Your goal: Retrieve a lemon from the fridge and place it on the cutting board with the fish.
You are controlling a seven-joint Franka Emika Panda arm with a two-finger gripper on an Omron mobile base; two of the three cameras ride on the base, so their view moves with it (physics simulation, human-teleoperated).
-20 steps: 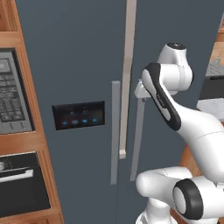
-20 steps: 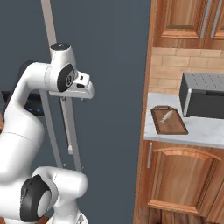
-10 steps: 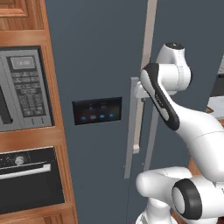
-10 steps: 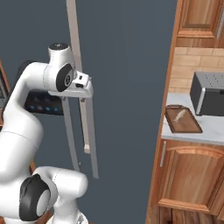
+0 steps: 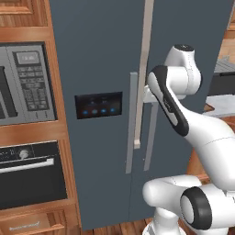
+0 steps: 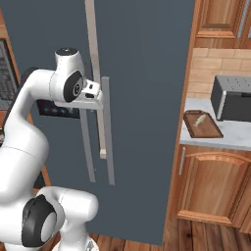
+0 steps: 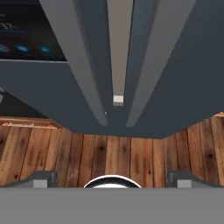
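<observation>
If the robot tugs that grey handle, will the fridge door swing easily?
Probably stiffly at first: the fridge doors look shut. The tall door likely feels heavy. The right door's handle is smooth and slim, so the open end effector might slip.

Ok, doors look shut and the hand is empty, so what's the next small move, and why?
Probably ease the open gripper forward onto the right door's grey vertical handle. The tall dark blue-grey fridge is closed with nothing held, and the pale fish waits alone on the reddish-brown wooden cutting board.
</observation>
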